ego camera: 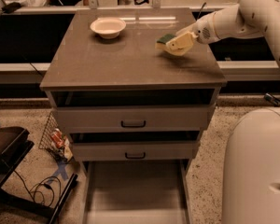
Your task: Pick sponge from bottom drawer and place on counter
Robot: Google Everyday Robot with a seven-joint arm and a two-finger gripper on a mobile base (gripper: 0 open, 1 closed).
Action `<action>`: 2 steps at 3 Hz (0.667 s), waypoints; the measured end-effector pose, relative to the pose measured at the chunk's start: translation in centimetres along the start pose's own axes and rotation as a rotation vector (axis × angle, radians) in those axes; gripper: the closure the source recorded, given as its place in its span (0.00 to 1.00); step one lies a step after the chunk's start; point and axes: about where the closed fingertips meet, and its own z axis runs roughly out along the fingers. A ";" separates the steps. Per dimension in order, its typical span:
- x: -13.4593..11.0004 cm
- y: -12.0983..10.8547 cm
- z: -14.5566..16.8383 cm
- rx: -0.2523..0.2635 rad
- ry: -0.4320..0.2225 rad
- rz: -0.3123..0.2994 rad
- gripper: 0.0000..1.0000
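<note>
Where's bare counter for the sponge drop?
Whole front half of the counter, from bowl to front edge, is bare; so is the strip between bowl and gripper. Back right is taken by the gripper letting go of the sponge.

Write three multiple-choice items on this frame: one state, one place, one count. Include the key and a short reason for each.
1. The bottom drawer is:
A. pushed shut
B. pulled open
C. taken out of the cabinet

2. The sponge is:
A. in the bottom drawer
B. out of view
C. in the end effector, just above the counter

3. Black handles in view:
A. two
B. one
C. four

Key:
1 B: its tray juts out in front, below the upper drawers.
2 C: the end effector is letting go of it over the counter.
3 A: one handle on each of the upper drawers.
</note>
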 end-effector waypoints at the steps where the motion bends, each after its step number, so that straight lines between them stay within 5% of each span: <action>1: 0.1 0.1 0.4 -0.005 0.001 0.001 0.00; 2: 0.1 0.1 0.4 -0.006 0.001 0.001 0.00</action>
